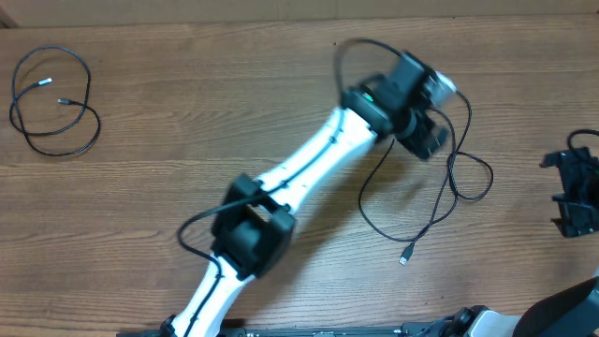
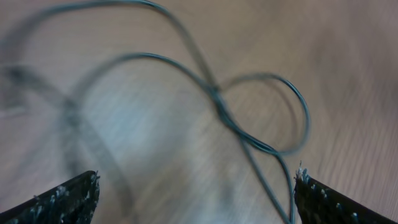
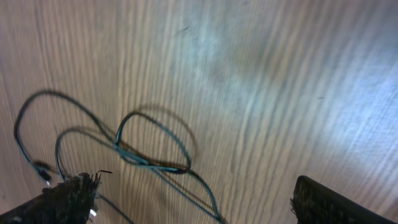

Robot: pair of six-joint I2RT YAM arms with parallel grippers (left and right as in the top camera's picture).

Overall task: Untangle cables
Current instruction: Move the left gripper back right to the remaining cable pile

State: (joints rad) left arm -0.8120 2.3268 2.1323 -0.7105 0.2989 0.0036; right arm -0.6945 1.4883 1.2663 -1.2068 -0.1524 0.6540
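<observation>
Cables [image 2: 217,99] crossed mid-right on surface [image 1: 234,94], directly beneath left fingers [image 2: 62,199], spread wide, probably to straddle them. One coil [image 1: 56,101] already apart, far-left. Right fingers [image 3: 68,196] spread too, empty, parked aside.

No legible text or labels.

Overhead straight down; wrist cameras close above shared cables [image 2: 216,94]

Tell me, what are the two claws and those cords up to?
Left gripper open above tangled cables. Right gripper open, empty. One coiled cable lies apart, far left. Nothing blocking.
</observation>
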